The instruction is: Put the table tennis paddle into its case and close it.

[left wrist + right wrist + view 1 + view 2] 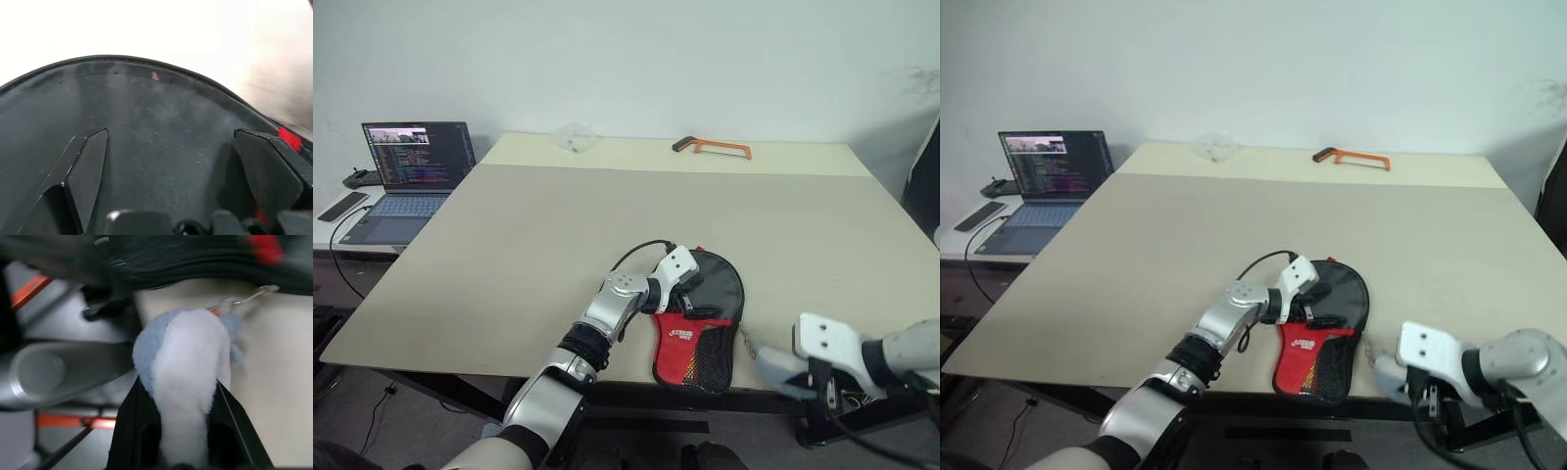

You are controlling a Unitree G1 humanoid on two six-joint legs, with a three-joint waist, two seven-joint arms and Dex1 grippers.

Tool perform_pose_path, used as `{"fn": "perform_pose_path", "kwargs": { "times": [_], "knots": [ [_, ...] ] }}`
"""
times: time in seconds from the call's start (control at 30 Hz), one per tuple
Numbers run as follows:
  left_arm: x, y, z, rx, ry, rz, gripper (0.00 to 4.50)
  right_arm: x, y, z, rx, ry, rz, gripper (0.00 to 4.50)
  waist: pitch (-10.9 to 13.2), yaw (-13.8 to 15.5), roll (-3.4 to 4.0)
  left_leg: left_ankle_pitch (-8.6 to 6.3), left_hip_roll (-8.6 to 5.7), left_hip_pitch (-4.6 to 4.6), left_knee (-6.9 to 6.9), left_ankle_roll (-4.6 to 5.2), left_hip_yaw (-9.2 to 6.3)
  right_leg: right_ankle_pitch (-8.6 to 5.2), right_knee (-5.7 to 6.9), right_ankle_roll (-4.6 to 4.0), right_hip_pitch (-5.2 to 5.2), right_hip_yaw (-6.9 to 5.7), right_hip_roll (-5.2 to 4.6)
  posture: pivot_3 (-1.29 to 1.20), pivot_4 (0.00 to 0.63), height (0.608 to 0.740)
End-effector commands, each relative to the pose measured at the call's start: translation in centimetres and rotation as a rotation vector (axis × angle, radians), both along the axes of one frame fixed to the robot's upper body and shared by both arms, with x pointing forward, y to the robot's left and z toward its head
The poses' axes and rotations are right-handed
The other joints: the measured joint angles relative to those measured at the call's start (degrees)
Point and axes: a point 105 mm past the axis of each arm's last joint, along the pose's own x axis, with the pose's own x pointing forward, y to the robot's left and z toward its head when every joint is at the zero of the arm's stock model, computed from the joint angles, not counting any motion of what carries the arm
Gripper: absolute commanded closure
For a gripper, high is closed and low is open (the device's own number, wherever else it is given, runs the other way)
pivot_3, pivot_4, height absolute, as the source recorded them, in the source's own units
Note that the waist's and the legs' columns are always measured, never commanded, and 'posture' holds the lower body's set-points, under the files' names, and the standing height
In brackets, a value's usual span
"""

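Observation:
The case [697,328], black with a red band, white logo and mesh pocket, lies flat near the table's front edge. Its round end shows as a dark glossy panel [161,98]. The table tennis paddle is hidden. My left gripper [691,300] rests over the case's round part, open, one finger [88,166] on each side of the panel, holding nothing. Just off the front edge to the case's right, my right gripper [178,382] is shut on a white and pale blue fluffy lump [186,352]. A thin metal ring [234,303] links the lump toward the case.
An orange hacksaw [713,147] and a clear plastic object [574,137] lie at the table's far edge. An open laptop [411,166] and a phone [342,206] sit on a side desk to the left. The beige tabletop [558,235] is wide and bare.

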Motion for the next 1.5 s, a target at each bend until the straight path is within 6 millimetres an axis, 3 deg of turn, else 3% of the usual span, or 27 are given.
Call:
{"fn": "perform_pose_path", "kwargs": {
  "times": [0.03, 0.53, 0.87, 0.97, 1.17, 1.3, 1.33, 1.4, 1.5],
  "knots": [
    [-0.2, 0.7, -2.5, 0.074, 0.06, 0.029, 0.0, -2.2, 1.7, -0.7, 0.042, 0.074, 0.108, 4.01, 0.0, 0.0, -0.02, 0.0, 0.0, -0.01, 0.0, 0.0, -0.01, 0.0, 0.0, 0.0, 0.0, 0.0, 0.0, 0.0, 0.15, 0.74],
    [-0.1, 0.4, -2.6, 0.088, 0.06, 0.03, 0.0, -7.9, 4.8, -0.2, 0.246, 0.303, 0.293, 4.04, 0.0, 0.0, -0.07, 0.0, 0.03, 0.13, 0.0, -0.02, -0.01, -0.01, 0.0, 0.02, 0.12, -0.01, 0.01, 0.0, 0.15, 0.74],
    [-0.3, 0.7, -2.9, 0.087, 0.069, 0.035, 0.0, -7.5, 4.4, -0.8, 0.221, 0.308, 0.26, 4.04, -0.1, 0.0, -0.12, -0.01, 0.02, 0.12, 0.0, -0.02, -0.01, -0.01, -0.01, 0.01, 0.12, 0.0, 0.0, 0.0, 0.15, 0.74],
    [-0.3, 0.8, -2.3, 0.046, 0.08, 0.039, 0.0, -5.7, 3.2, -0.3, 0.19, 0.245, 0.214, 4.04, -0.1, 0.0, -0.13, -0.01, 0.02, 0.12, 0.0, -0.02, -0.01, -0.01, 0.0, 0.01, 0.11, 0.0, 0.0, 0.0, 0.15, 0.74],
    [-0.8, 1.8, 0.8, -0.13, 0.054, -0.064, 0.0, 1.2, 1.5, 2.7, 0.227, -0.011, 0.081, 4.04, 0.0, -0.8, -0.23, -0.01, 0.13, 0.25, 0.0, -0.02, 0.16, -0.01, 0.02, 0.01, 0.11, 0.03, 0.02, 0.0, 0.15, 0.74],
    [-1.8, 4.1, 3.3, -0.181, 0.004, -0.17, 0.0, 3.3, 1.5, 2.7, 0.277, -0.025, 0.01, 4.04, 0.1, -1.1, -0.29, 0.0, 0.21, 0.23, -0.06, -0.03, 0.02, -0.05, 0.05, -0.09, -0.05, 0.03, 0.08, 0.0, 0.15, 0.74],
    [-1.8, 5.0, 4.0, -0.188, 0.0, -0.175, 0.0, 3.6, 1.5, 2.5, 0.285, -0.021, -0.002, 3.3, 0.1, -1.1, -0.3, 0.0, 0.21, 0.14, -0.06, -0.04, -0.05, -0.07, 0.07, -0.15, -0.13, 0.03, 0.08, 0.0, 0.15, 0.74],
    [-2.0, 5.9, 4.7, -0.192, -0.003, -0.185, 0.0, 3.9, 1.4, 2.3, 0.295, -0.016, -0.014, 2.81, 0.1, -1.1, -0.27, 0.01, 0.2, -0.1, -0.06, -0.05, -0.15, -0.09, 0.09, -0.22, -0.35, 0.02, 0.08, 0.0, 0.15, 0.74],
    [-1.8, 10.4, 7.3, -0.163, -0.024, -0.161, 0.0, 4.1, 0.9, 2.3, 0.308, -0.007, -0.016, 1.83, 0.2, -0.9, -0.35, 0.02, 0.12, -0.21, -0.04, -0.08, -0.1, -0.06, 0.08, -0.26, -0.46, 0.08, -0.06, 0.0, 0.15, 0.74]
  ]
}}
